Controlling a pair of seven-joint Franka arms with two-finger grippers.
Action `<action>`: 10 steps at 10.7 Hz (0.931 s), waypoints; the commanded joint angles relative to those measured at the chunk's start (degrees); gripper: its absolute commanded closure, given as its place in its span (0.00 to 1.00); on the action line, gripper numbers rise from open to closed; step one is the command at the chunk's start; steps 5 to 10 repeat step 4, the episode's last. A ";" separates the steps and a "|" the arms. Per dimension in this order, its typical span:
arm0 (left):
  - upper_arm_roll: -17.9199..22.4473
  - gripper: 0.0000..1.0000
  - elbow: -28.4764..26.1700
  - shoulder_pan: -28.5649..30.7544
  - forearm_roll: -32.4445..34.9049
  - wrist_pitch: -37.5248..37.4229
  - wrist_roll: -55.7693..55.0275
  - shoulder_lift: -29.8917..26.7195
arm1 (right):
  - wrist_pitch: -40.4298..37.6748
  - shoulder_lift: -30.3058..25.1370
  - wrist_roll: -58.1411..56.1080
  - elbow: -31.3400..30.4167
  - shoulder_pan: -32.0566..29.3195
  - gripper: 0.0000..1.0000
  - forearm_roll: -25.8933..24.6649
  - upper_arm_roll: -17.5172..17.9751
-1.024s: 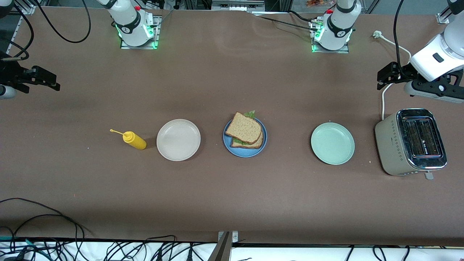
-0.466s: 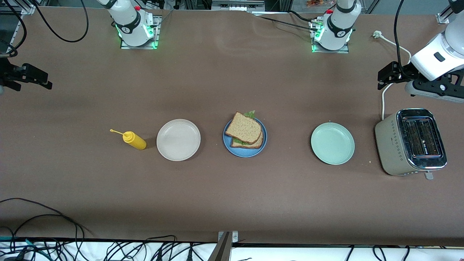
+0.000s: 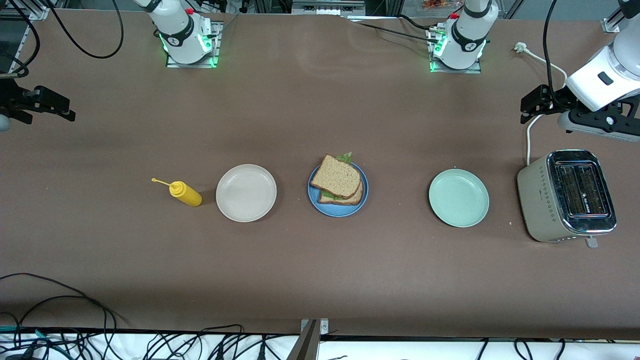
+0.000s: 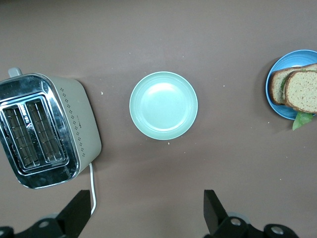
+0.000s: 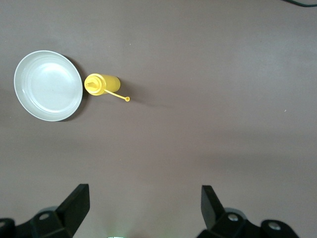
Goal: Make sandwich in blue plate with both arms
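The sandwich (image 3: 336,179) lies on the blue plate (image 3: 334,211) in the middle of the table: two brown bread slices stacked askew, green lettuce showing between them and at the edge toward the robots' bases. The left wrist view catches the sandwich (image 4: 299,89) and blue plate (image 4: 292,57) at its edge. My left gripper (image 3: 531,105) hangs open and empty over the white cord by the toaster, its fingers wide apart around bare table (image 4: 145,204). My right gripper (image 3: 56,107) hangs open and empty over the right arm's end of the table (image 5: 143,199).
A cream plate (image 3: 246,192) and a yellow mustard bottle (image 3: 186,194) stand toward the right arm's end. A mint-green plate (image 3: 458,197) and a steel toaster (image 3: 567,196) with a white cord (image 3: 529,135) stand toward the left arm's end. Loose cables lie along the table's near edge.
My right gripper drifted a little toward its end of the table, then came slightly back. The left gripper, sandwich and plates have not moved.
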 commanded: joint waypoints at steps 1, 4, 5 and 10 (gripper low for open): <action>-0.12 0.00 0.86 0.21 -0.79 -1.03 -0.32 -0.14 | -1.39 -0.28 0.77 0.74 0.23 0.00 -1.01 0.17; -0.12 0.00 0.86 0.21 -0.79 -1.11 -0.41 -0.14 | -1.39 -0.28 0.60 0.74 0.23 0.00 -1.01 0.17; -0.12 0.00 0.86 0.21 -0.79 -1.11 -0.41 -0.14 | -1.39 -0.28 0.60 0.74 0.23 0.00 -1.01 0.17; -0.12 0.00 0.86 0.21 -0.79 -1.11 -0.41 -0.14 | -1.39 -0.28 0.60 0.74 0.23 0.00 -1.01 0.17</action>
